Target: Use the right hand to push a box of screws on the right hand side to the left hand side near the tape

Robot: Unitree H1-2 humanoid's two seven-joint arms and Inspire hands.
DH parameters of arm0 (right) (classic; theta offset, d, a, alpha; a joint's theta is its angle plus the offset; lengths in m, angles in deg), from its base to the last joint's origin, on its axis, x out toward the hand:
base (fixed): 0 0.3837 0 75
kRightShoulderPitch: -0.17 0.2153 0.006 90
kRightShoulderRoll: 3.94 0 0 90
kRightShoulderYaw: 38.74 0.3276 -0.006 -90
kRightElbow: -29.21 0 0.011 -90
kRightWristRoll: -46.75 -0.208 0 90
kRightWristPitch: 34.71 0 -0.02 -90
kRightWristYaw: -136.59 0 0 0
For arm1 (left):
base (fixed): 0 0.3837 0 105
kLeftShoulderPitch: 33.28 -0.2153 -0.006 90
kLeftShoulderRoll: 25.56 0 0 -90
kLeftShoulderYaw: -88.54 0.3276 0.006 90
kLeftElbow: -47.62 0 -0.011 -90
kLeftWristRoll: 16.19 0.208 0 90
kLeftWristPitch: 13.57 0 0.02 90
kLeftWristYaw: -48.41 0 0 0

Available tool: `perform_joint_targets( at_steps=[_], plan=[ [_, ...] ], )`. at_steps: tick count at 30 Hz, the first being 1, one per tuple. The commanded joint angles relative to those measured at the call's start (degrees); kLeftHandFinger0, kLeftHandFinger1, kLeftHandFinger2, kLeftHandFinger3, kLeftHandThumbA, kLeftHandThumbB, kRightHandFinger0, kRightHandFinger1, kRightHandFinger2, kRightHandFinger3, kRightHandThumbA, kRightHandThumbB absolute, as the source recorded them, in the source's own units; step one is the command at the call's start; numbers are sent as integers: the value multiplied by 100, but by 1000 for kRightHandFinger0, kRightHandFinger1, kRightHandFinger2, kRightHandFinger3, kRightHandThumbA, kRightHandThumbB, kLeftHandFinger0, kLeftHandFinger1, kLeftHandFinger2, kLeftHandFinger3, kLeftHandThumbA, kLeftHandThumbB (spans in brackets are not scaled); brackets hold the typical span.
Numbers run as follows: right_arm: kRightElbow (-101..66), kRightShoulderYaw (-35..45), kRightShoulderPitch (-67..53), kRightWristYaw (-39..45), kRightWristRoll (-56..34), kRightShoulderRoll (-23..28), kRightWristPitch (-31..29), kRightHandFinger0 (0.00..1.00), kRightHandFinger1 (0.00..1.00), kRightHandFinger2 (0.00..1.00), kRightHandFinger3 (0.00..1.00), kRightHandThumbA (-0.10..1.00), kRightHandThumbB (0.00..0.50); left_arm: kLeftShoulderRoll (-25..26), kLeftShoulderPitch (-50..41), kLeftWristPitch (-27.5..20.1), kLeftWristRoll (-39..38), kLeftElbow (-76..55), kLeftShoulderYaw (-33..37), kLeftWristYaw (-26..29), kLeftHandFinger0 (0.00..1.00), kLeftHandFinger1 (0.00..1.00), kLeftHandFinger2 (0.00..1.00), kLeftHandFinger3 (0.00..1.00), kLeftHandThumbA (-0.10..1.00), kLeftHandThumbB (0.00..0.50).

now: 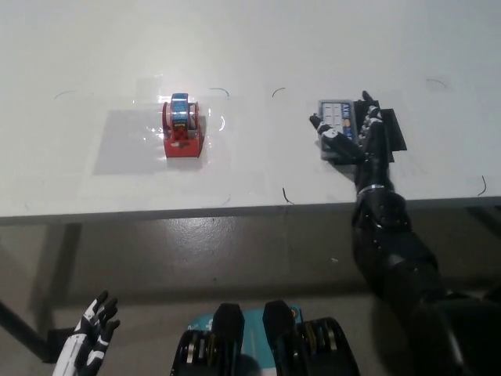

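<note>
The box of screws (335, 124), a clear case with a blue-and-white label, lies on the white table (258, 47) right of centre, half off a black mat (394, 133). My black right hand (365, 139) is open and pressed flat against the box's right side, fingers spread and partly over its top. The tape (182, 125), a red dispenser with a blue roll, stands on the left part of the table, well apart from the box. My white left hand (90, 345) rests open at the lower left, below the table's level.
The table's front edge (235, 210) runs across the picture just below the box and the tape. Thin black corner marks (286, 194) are drawn on the tabletop. Bare table lies between the tape and the box.
</note>
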Motion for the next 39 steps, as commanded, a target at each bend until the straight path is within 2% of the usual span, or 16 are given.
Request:
perform_joint_targets(
  at_steps=[1,10,13,16,21,23,25,26,32,39],
  plan=[
    [-83,94,57,181,-253,-345,46,1000,1000,1000,1000,1000,159,-36,-92,-233,37,-44,-44,-30,1000,1000,1000,1000,796,256],
    [-148,286,-46,193,-484,-658,46,1000,1000,1000,1000,1000,238,-75,-227,-233,12,-64,-64,-41,1000,1000,1000,1000,803,268],
    [-198,292,-67,183,-504,-738,46,1000,1000,1000,1000,1000,233,-57,-229,-233,42,-60,-66,-61,1000,1000,1000,1000,805,264],
    [-289,272,-104,145,-474,-824,46,1000,1000,1000,1000,1000,205,-64,-238,-233,71,-61,-62,-46,1000,1000,1000,1000,808,263],
    [-317,338,-54,86,-520,-940,46,1000,1000,1000,1000,1000,204,-82,-221,-233,20,-83,-50,-40,1000,1000,1000,1000,802,280],
    [-264,490,-3,181,-697,-1016,46,1000,1000,1000,1000,1000,182,-101,-229,-233,17,-102,-48,-22,1000,1000,1000,1000,795,275],
    [-254,608,-2,263,-800,-1080,46,1000,1000,1000,1000,1000,187,-103,-259,-233,-8,-118,-40,-38,1000,1000,1000,1000,790,278],
    [-200,665,15,292,-840,-1128,46,1000,1000,1000,1000,1000,205,-102,-281,-233,-17,-136,-40,-59,1000,1000,1000,1000,789,278],
    [-132,855,41,346,-957,-1271,46,1000,1000,1000,1000,1000,193,-107,-338,-233,58,-136,-46,-74,1000,1000,1000,1000,804,267],
    [-24,913,201,237,-1023,-1382,46,1000,1000,1000,1000,1000,189,-65,-341,-233,29,-126,-1,-99,1000,1000,1000,1000,815,278]
  ],
)
